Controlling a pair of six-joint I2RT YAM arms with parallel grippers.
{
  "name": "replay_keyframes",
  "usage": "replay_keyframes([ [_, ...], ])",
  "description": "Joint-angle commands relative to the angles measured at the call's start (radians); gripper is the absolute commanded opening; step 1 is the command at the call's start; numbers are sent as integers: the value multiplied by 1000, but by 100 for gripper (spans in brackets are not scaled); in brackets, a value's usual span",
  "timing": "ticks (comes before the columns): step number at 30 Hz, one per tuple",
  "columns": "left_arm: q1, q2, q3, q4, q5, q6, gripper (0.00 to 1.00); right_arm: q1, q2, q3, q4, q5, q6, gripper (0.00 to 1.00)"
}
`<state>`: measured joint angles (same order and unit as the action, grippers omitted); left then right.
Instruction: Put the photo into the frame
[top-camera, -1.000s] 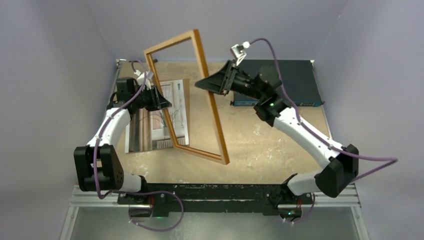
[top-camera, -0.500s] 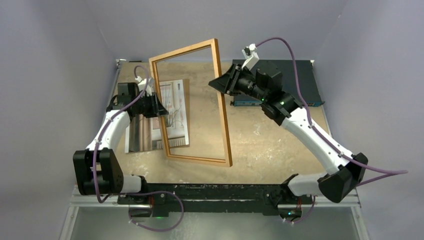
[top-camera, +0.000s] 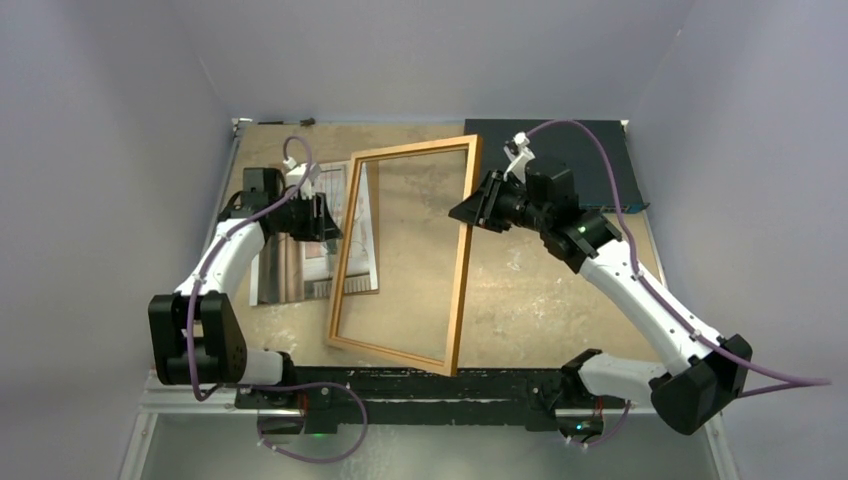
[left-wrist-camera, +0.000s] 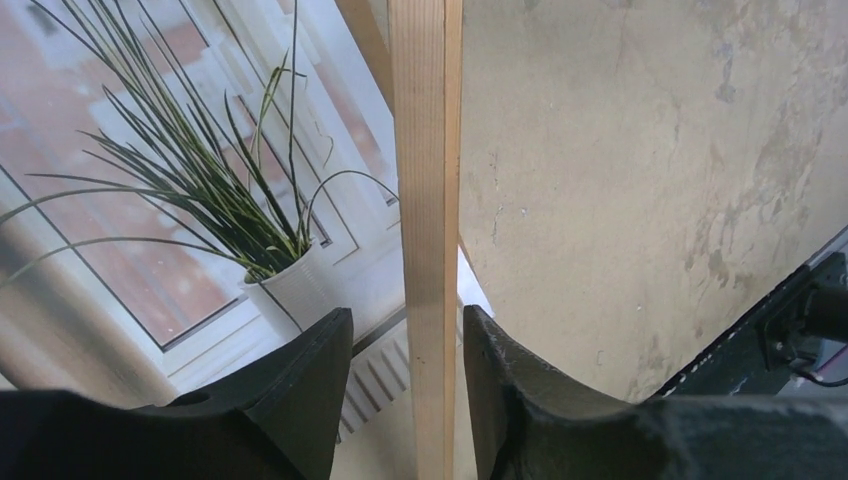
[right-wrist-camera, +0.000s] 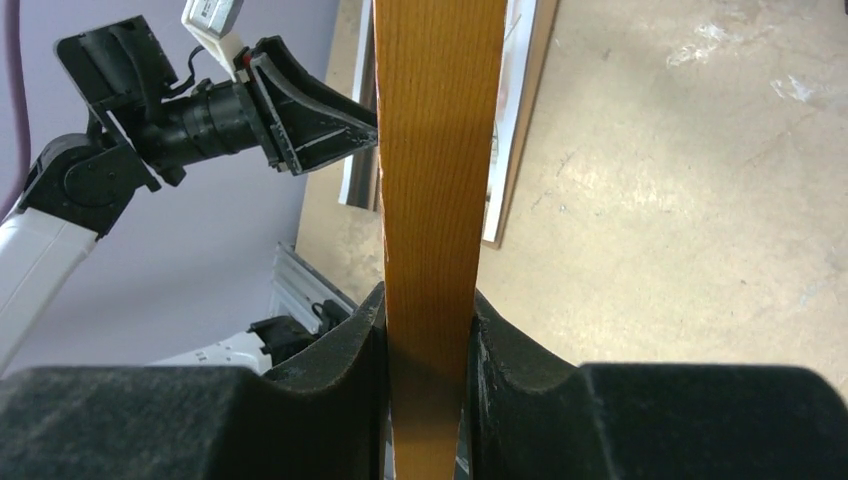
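The right robot arm holds the frame (top-camera: 461, 290) aloft and tilted over the tabletop (top-camera: 540, 290), gripping one long rail. Whether its near rail touches the surface cannot be told from above.

The right gripper (top-camera: 460, 213) is clenched on the right-hand rail, its fingers (right-wrist-camera: 320, 400) pressed against both faces of the wood. The left gripper (top-camera: 335, 215) straddles the opposite rail with its fingers (left-wrist-camera: 300, 400) released, and daylight shows between one pad and the pale edge.

The photo (top-camera: 300, 270) lies face up on the tabletop at the left, on a brown backing board (right-wrist-camera: 522, 150), with the frame's left rail hanging above its right-hand part. A dark blue box (top-camera: 600, 160) sits at the far right.

The step in hand looks to be laying the frame flat so the print can go in. With one side let go, the weight appears to rest on the right fingers alone, so a slow descent would suit, with the wrist turning the frame level rather than letting it swing.

It would be wise to land the frame on bare tabletop beside the print, not across it, as a rail set on the paper could crease or pin it. The left fingers should either clamp again or draw clear of the rail first, and the glass calls for a soft touchdown.
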<state>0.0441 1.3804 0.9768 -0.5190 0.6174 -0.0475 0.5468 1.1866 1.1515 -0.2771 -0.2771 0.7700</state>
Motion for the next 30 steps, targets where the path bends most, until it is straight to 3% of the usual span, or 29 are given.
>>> replay_keyframes([
  [1,-15,11,-4,-3,-15,89,47,-23,-52,-3,-30,-20,-45,0],
  [9,-27,54,17,10,-167,191,52,-118,-38,46,-248,58,-220,0],
  [12,-87,82,34,21,-239,205,52,-140,-50,2,-297,82,-261,0],
  [23,-250,171,89,122,-356,161,53,-162,-91,-77,-441,236,-374,0],
  [30,-335,332,179,215,-416,114,55,-174,-105,-85,-472,301,-329,0],
])
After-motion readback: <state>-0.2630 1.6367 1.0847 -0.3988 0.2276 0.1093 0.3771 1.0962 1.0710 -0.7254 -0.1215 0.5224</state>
